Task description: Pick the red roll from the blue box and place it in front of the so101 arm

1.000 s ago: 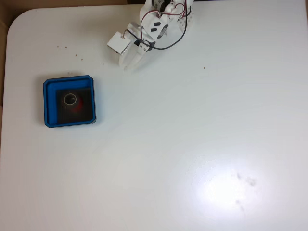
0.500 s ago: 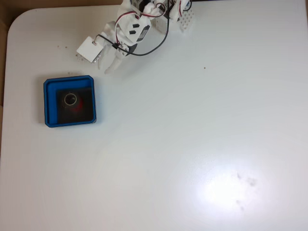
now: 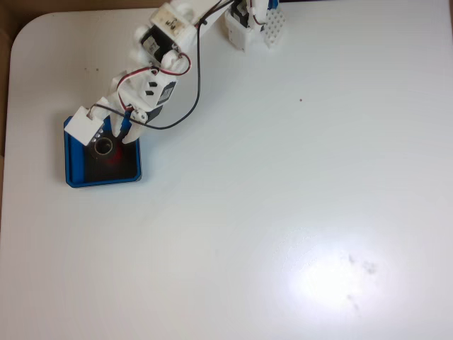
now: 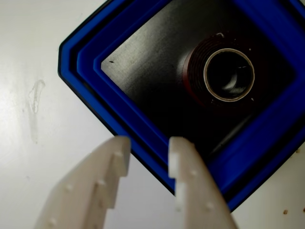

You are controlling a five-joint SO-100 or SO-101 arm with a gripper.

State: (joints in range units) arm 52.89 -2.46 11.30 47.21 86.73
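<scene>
On white table [image 3: 283, 177], blue box [image 3: 69, 152]

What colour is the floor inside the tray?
Black, ringed by the tray's blue rim; the wrist view shows it best.

The fixed view looked straight down from high above, taking in most of the white tabletop [image 3: 283, 177], with the arm's base at the top edge. The wrist view sat close over the blue box [image 4: 143, 138], its pincer [image 4: 147, 145] entering from below. Both views shared the blue box [image 3: 71, 170] and the surrounding tabletop.
</scene>
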